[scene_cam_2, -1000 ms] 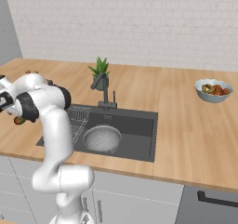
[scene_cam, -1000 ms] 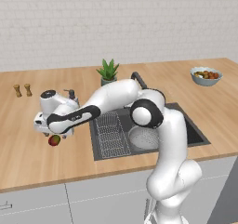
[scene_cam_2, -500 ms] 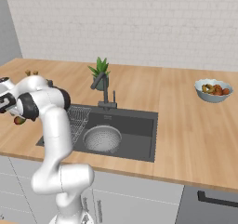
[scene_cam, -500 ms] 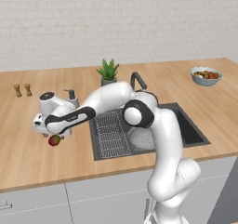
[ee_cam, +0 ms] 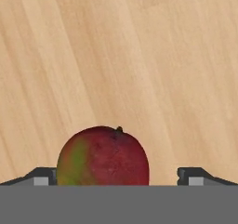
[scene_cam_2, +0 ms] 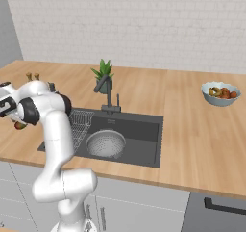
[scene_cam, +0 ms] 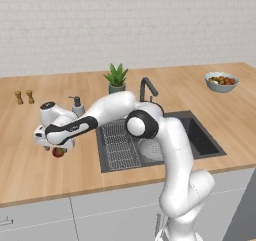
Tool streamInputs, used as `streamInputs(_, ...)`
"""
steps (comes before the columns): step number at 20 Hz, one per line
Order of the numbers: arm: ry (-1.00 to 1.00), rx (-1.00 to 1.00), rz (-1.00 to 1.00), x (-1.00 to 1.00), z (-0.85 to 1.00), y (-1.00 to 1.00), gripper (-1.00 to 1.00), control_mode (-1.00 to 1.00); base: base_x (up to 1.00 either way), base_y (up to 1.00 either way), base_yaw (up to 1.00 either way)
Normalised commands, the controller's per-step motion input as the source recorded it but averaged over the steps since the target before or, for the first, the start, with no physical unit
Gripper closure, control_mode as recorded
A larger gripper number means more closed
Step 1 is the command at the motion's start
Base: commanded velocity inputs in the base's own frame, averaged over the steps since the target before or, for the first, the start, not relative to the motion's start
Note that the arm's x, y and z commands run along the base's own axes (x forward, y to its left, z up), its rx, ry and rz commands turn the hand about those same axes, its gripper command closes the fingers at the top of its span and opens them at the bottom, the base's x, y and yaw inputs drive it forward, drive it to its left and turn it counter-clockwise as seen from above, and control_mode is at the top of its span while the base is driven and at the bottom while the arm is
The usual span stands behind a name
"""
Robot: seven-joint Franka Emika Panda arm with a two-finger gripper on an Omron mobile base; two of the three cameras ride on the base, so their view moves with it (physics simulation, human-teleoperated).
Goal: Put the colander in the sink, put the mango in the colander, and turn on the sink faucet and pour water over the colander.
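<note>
One step done, the round pale perforated metal colander [scene_cam_2: 105,143] sits in the dark rectangular sink [scene_cam_2: 144,130]; the tool [ee_cam: 119,174], jaws wide, straddles the small red-green oval mango [ee_cam: 103,156] on the wooden worktop [ee_cam: 139,56], needing closure next.

The arm [scene_cam: 150,130] rises from the base at the lower right of the left base view, bends at a dark elbow joint, and extends far to the robot's left, with the forearm running low and nearly level. The wrist turns downward so that the hand points down. The gripper [scene_cam: 56,148] sits at the end of this reach, close to the surface below it. In the hand view, the gripper [ee_cam: 118,177] has its jaws spread wide, with one fingertip [ee_cam: 42,176] at the left and the other at the right.
</note>
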Motion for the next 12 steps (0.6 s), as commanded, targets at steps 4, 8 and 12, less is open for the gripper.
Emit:
streamInputs(4, 0.03, -0.04, 0.0, 0.0, -0.24, 0.0, -1.0, -1.0, 0.0, 0.0, 0.0)
streamInputs(8, 0.04, -0.04, 0.0, 0.0, -0.28, 0.0, 1.0, -1.0, 0.0, 0.0, 0.0)
streamInputs(12, 0.02, -0.07, 0.0, 0.0, -0.29, 0.01, 1.0, -1.0, 0.0, 0.0, 0.0)
